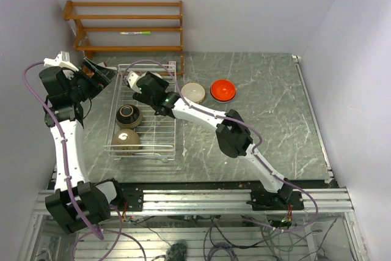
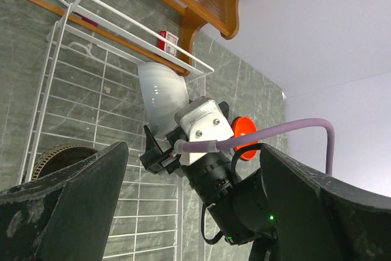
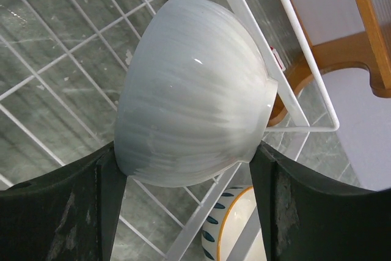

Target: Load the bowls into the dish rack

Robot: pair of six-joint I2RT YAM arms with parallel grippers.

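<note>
The white wire dish rack lies left of centre. A glossy black-brown bowl and a tan-brown bowl sit in its near half. My right gripper is letting go of a cream-white ribbed bowl, tilted just above the rack's far end. A white bowl with blue pattern and an orange-red bowl stand on the table right of the rack. My left gripper is open and empty, above the rack's far left corner.
A brown wooden slatted shelf stands against the back wall, just behind the rack. The right arm reaches across the rack's right rim. Walls close in on left and right.
</note>
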